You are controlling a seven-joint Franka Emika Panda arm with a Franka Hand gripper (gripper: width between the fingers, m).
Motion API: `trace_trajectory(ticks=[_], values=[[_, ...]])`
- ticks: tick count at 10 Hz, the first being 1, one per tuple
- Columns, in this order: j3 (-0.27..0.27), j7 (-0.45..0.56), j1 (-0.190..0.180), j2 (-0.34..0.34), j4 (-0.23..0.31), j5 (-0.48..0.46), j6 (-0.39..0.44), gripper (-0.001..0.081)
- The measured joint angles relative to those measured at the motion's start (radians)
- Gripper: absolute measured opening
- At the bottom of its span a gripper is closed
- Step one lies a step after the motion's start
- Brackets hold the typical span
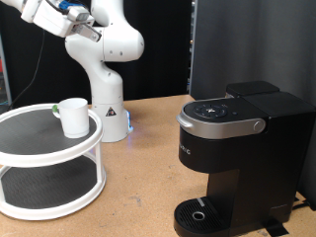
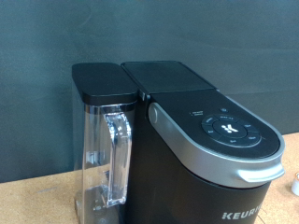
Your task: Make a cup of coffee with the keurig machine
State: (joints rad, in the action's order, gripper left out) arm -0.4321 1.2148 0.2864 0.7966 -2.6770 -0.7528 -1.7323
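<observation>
Workspace overview, read from the exterior view's left to its right. A two-tier round white rack (image 1: pixel 49 168) with dark shelf surfaces is standing on the light wooden tabletop (image 1: pixel 148 168), and the small plain white cylindrical mug (image 1: pixel 73 117) is sitting upright on its upper shelf, a bit of green (image 1: pixel 53 109) showing just beside it. Behind the rack, the white robot arm (image 1: pixel 104 59) is rising from its base and reaching toward the upper left corner, where the gripper (image 1: pixel 44 12) is hanging well above the mug and well apart from the coffee maker; whether its fingers are parted or together cannot be told. At the right, the large boxy black coffee maker (image 1: pixel 242 163) with a silver-grey lid handle (image 1: pixel 237 126) is standing with its lid down and its circular drip tray (image 1: pixel 200 214) bearing nothing. The wrist view is looking at the machine (image 2: pixel 201 149) from the side, showing its clear water tank (image 2: pixel 103 159), the round button panel (image 2: pixel 231 129) and the lettering on its front; no fingers are appearing there.
</observation>
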Motion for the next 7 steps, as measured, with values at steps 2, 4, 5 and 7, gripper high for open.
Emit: trace_trajectory(ticks=[2,4,5,7], values=[[-0.008,0.000,0.001,-0.008,0.002,0.055,0.043,0.0002],[-0.032,0.000,0.008,-0.008,0.003,0.080,0.073,0.0002],[-0.049,0.000,0.014,-0.007,0.004,0.081,0.080,0.0002],[-0.086,0.000,0.026,-0.004,0.014,0.084,0.100,0.0002]])
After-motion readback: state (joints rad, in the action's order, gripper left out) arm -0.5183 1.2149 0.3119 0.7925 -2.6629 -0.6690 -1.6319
